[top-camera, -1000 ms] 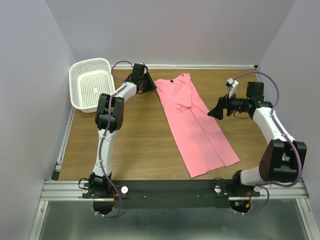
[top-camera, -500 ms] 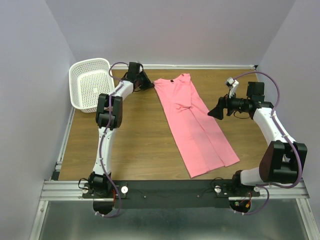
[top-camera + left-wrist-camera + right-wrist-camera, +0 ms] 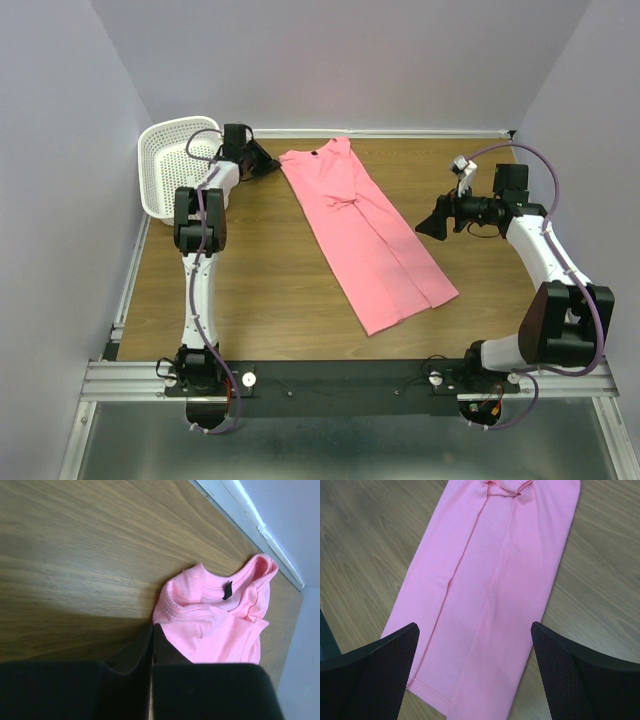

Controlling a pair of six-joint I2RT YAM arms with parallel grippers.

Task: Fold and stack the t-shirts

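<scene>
Left claw [image 3: 152, 629] pinches the soft, narrow-folded salmon t-shirt [image 3: 365, 235] near its ribbed collar; right claw [image 3: 475, 632] spread wide.

The shirt's [image 3: 215, 630] edge vanishes behind my left gripper's [image 3: 152, 628] closed fingers; I can't see how much is pinched. Beyond the right gripper [image 3: 475, 626], its collar end runs off-frame.

The left fingers [image 3: 131, 656] are seen pressed together, tips pinched on the shoulder edge of the pink t-shirt [image 3: 215, 630]. The shirt is laid on the wood counter [image 3: 75, 555], dark neck label [image 3: 228, 590] exposed. A white baseboard [image 3: 240, 505] is seen beyond.
</scene>
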